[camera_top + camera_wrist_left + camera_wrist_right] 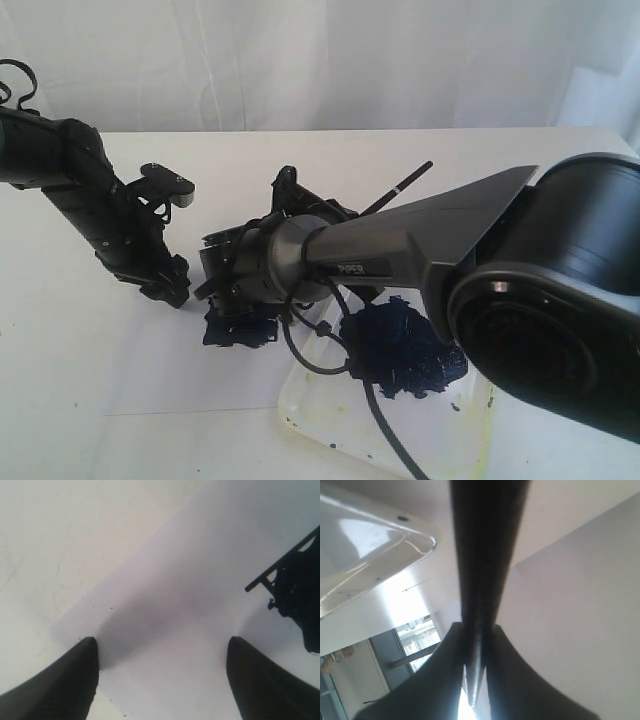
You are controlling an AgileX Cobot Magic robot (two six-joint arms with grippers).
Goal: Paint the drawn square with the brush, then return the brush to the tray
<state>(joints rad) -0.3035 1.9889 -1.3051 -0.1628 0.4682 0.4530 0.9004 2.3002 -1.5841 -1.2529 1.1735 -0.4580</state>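
Right tool (475,630) is clamping the brush (402,186), which is tilting down over the drawn square (238,330). The square is showing dark blue paint on the paper sheet (150,370), just beside the tray (300,412). Left tool (161,642) is holding its jaws apart over the paper, gripping nothing.

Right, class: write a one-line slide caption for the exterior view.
Right gripper holds the brush over the paint-filled drawn square, beside the tray.

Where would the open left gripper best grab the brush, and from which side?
Best the bare upper shaft of the brush, which slants up free beyond the right gripper; the lower part is clamped there and hidden. Bring the left gripper in from above, jaws across the thin stick.
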